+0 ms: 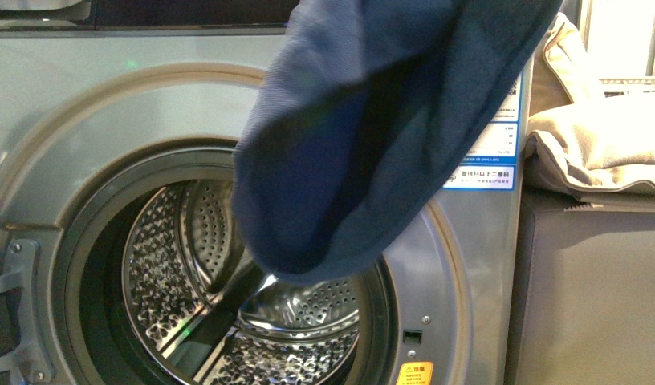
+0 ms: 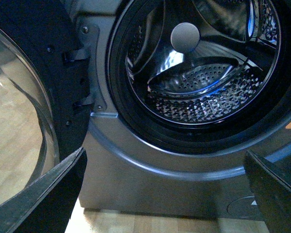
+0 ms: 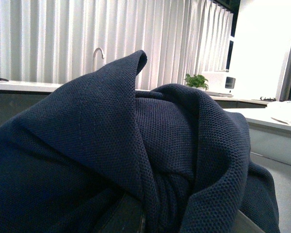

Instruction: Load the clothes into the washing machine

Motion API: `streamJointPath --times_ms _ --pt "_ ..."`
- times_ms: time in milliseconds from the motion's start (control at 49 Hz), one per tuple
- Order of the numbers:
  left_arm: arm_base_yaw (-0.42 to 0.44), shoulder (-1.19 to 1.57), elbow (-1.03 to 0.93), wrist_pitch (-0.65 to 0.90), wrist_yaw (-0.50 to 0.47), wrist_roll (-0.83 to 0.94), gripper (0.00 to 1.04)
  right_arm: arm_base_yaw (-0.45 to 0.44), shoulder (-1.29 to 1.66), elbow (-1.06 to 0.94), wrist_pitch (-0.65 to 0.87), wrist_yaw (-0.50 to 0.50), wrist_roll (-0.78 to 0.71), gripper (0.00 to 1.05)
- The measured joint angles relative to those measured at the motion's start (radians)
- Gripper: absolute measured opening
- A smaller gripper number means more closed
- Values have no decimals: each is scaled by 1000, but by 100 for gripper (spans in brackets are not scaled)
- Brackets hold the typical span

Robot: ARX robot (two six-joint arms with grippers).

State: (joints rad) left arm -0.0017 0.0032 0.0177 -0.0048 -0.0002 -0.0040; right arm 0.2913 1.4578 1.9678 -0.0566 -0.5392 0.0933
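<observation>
The step in hand is the carry to the opening: the clothes [image 1: 372, 136], a dark navy garment, hang in the air in front of the washing machine [image 1: 83, 104], draped down from the upper right across the top right part of the round porthole, with the lowest fold level with the drum [image 1: 172, 257] mouth but, as far as the front view shows, not yet inside it. In the right wrist view the fabric is heaped over the right end effector [image 3: 184, 218] and gathers down into it, hiding the fingers; since nothing else bears the garment, I judge it clamped on the cloth. The left end effector [image 2: 165, 154] is spread wide and holds nothing, low in front of the machine and looking into the bare perforated drum, with the door [image 2: 19, 121] swung open to one side. The next move likely calls for carrying the bundle lower and forward through the ring, deep enough that no loose fold catches the rim, before letting go.
</observation>
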Motion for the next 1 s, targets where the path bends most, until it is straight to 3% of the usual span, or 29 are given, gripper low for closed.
streamJointPath --times_ms 61,102,224,306,388,551,755,1000 --pt "23 8 -2 19 53 -30 98 0 0 0 0 -1 0 15" --pt "82 48 -2 112 219 -94 98 0 0 0 0 -1 0 15" --pt "302 275 19 420 574 -298 98 0 0 0 0 -3 0 15" --pt "391 439 78 563 685 -402 98 -1 0 0 0 0 0 15" --pt "410 570 168 663 708 -457 98 -1 0 0 0 0 0 15" --pt "344 747 389 758 698 -525 98 -1 0 0 0 0 0 15" --pt "150 911 585 881 651 -595 98 -1 0 0 0 0 0 15" --pt "-96 1090 718 1208 632 -687 98 -1 0 0 0 0 0 15"
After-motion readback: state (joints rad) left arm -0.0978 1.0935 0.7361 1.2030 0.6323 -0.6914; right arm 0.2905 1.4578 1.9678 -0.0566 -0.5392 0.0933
